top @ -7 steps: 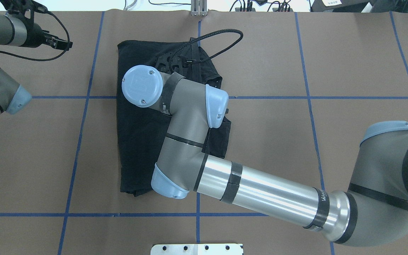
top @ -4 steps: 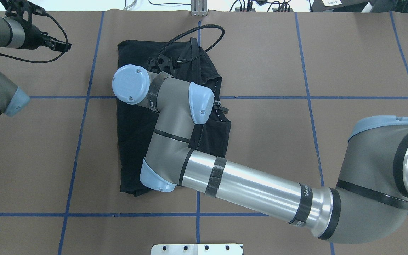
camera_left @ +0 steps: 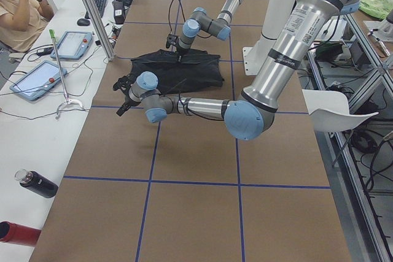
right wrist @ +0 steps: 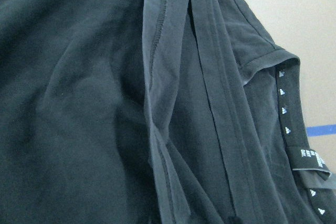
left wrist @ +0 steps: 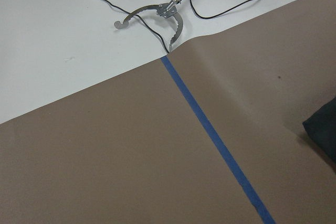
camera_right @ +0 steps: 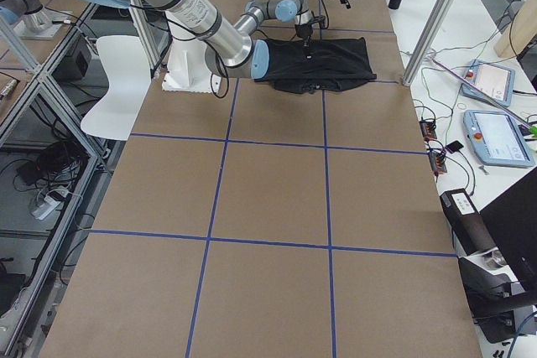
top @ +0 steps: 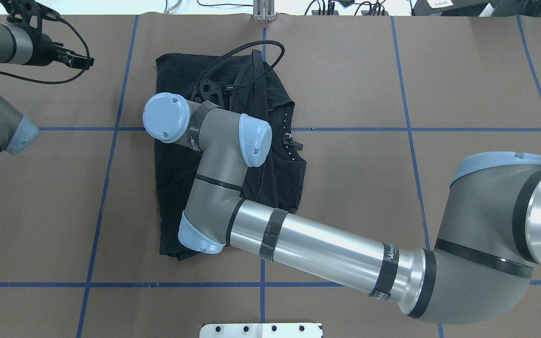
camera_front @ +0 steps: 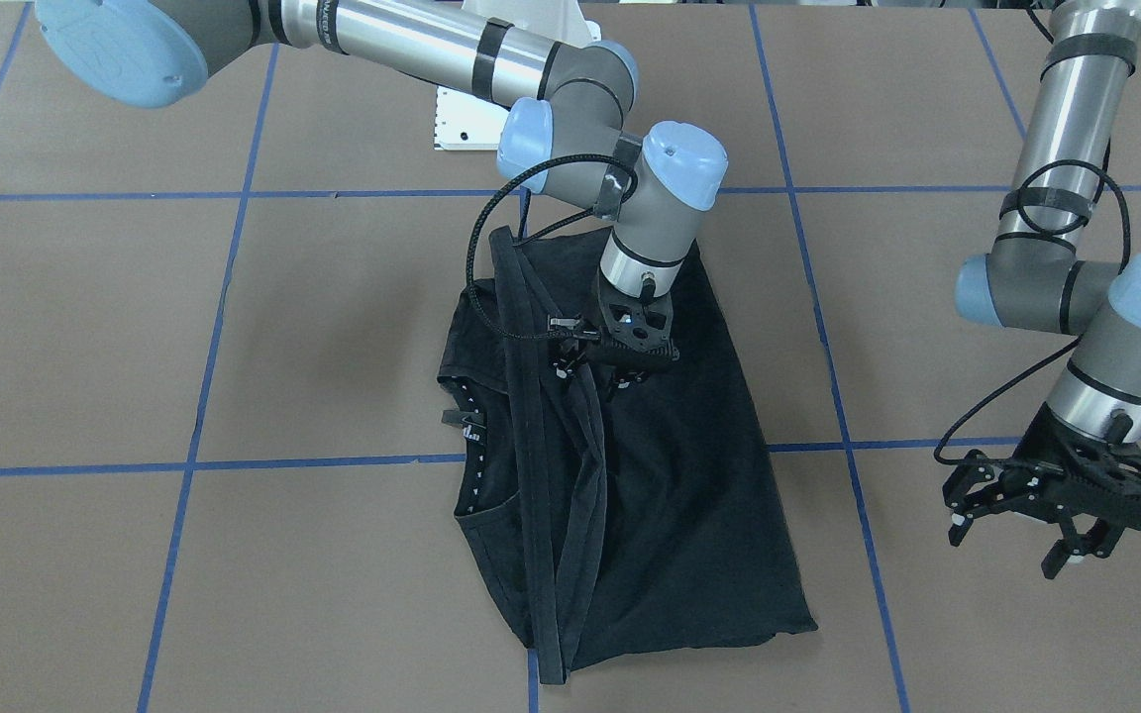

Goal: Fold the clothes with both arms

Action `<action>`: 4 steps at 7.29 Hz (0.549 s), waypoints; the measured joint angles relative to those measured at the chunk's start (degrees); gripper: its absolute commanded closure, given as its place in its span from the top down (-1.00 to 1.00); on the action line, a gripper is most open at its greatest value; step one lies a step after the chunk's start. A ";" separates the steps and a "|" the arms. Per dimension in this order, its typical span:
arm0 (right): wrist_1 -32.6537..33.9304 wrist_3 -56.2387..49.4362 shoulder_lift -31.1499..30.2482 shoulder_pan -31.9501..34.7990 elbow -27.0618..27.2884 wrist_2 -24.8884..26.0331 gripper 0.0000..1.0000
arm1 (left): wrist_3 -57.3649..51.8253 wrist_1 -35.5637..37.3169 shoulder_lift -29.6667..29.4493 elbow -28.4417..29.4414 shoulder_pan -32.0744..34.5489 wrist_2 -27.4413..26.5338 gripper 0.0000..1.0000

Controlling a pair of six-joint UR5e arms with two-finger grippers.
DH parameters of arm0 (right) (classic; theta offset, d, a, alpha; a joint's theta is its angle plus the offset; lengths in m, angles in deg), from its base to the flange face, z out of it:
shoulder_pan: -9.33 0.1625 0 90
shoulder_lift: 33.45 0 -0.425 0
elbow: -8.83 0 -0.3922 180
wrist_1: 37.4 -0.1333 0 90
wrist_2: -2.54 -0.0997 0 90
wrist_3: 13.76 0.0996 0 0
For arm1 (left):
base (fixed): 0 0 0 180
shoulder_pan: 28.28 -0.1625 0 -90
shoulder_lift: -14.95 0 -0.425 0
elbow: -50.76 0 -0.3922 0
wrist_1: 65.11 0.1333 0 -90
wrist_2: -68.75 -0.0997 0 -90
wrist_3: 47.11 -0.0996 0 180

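Observation:
The black T-shirt (camera_front: 670, 495) lies folded lengthwise on the brown table, with hem strips bunched along its middle and the collar label (camera_front: 471, 421) at one side. It also shows in the overhead view (top: 172, 188) and fills the right wrist view (right wrist: 79, 103). No logo shows. My right gripper (camera_front: 595, 378) hangs just above the shirt's middle, fingers apart and holding nothing; in the overhead view (top: 209, 88) the wrist mostly hides it. My left gripper (camera_front: 1011, 550) is open and empty over bare table, off the shirt's side, also seen overhead (top: 85, 60).
Blue tape lines (top: 261, 284) grid the brown paper. The white base plate (top: 261, 330) sits at the robot's edge. A metal stand and cables lie on the white surface past the paper. An operator (camera_left: 18, 4), tablets (camera_left: 34, 81) and bottles (camera_left: 37, 183) are at the far side.
My right arm's wrist and gripper have slid leftward in the overhead view across the shirt, uncovering the collar. The left arm has barely moved.

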 measured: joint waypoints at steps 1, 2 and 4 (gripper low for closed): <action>-0.16 -0.01 0.17 -0.12 -0.22 0.00 -0.96 | 0.00 0.04 0.00 0.02 -0.03 0.00 1.00; -0.19 -0.10 0.23 -0.19 -0.30 -0.03 -1.00 | 0.00 0.06 0.00 0.03 -0.08 0.00 1.00; -0.18 -0.32 0.21 -0.27 -0.33 -0.08 -1.00 | 0.00 0.05 0.00 0.04 -0.13 0.00 1.00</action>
